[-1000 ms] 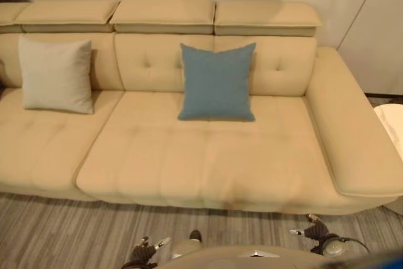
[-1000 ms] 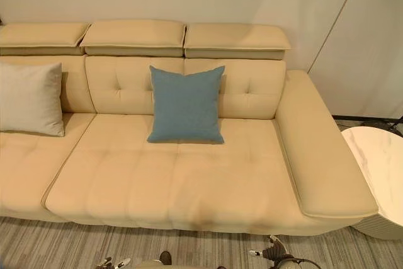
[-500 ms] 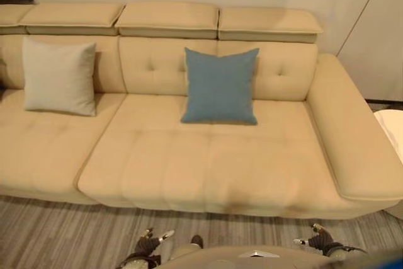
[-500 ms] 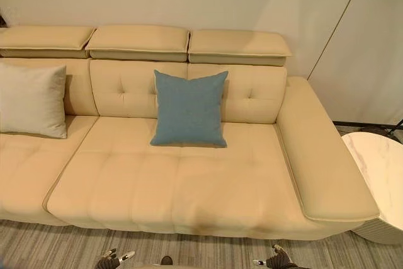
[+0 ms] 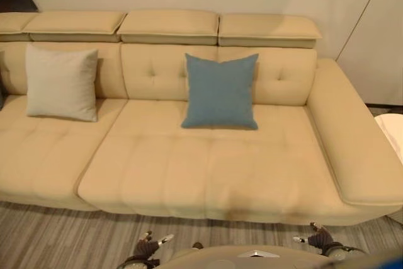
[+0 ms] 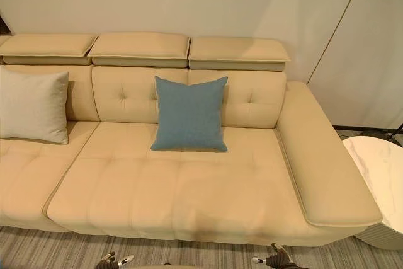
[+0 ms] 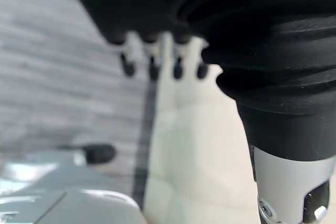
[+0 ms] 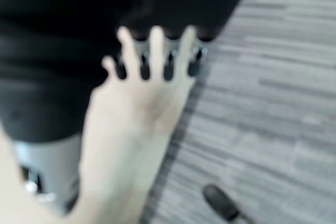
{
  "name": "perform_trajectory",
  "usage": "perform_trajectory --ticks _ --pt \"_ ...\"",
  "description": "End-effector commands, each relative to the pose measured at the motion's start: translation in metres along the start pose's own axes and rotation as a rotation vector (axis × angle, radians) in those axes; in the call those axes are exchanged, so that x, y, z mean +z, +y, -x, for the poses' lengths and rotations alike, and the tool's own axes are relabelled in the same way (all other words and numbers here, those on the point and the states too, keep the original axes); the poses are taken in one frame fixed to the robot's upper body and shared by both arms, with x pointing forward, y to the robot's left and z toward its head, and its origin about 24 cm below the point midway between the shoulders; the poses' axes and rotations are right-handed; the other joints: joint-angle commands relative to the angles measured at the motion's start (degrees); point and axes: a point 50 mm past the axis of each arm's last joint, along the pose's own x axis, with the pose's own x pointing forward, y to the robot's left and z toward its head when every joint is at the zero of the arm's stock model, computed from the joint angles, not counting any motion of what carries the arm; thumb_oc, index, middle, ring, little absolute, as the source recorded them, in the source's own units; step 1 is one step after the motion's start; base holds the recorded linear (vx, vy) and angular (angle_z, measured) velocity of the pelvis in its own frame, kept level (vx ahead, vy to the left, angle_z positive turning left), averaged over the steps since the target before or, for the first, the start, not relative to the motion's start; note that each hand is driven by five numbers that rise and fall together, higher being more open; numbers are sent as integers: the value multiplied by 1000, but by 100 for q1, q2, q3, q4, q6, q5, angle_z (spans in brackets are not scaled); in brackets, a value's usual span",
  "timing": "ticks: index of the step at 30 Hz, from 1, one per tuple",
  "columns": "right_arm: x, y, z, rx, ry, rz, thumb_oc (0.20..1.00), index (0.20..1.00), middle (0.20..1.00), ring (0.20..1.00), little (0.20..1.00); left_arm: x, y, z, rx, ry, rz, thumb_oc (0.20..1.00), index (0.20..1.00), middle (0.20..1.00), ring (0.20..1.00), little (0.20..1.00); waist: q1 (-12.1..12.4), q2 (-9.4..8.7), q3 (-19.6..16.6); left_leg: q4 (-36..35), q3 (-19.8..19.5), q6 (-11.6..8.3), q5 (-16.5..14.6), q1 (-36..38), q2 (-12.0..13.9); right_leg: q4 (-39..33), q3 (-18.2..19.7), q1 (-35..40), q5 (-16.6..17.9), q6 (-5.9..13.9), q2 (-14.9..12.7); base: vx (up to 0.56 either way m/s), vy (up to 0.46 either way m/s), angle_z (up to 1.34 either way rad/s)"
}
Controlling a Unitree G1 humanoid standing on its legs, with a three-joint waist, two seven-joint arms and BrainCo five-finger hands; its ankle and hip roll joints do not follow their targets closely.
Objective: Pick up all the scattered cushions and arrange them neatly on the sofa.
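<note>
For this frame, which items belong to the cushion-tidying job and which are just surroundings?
Part of the job:
blue cushion, upright against the backrest
light grey cushion, upright further left
sofa
left hand and right hand, both low, open and holding nothing

Surroundings:
white round side table beside the sofa's arm
grey striped floor

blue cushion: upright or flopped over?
Upright. The blue cushion stands on its lower edge on the sofa seat, leaning back against the tufted backrest, with its top corners up.
</note>
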Motion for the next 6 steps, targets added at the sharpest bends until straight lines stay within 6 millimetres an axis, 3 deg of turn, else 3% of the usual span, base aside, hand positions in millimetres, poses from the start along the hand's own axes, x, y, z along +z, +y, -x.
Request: perform_trajectory --ticks 1,6 --pt "20 4 -4 -11 -58 -48 1000 1000 1000 1000 1000 12 -1 -4 21 -22 20 1000 1000 1000 1000 1000 11 -284 3 58 -67 -80 -274 218 -328 -173 67 57 616 443 -205 35 1 0" --pt "23 11 -4 10 -68 -55 1000 1000 1000 1000 1000 18 -9 -5 -7 -45 11 1000 1000 1000 1000 1000 -18 -281 -15 106 -59 -69 -334 300 -328 -104 69 131 545 426 -211 13 1 0"
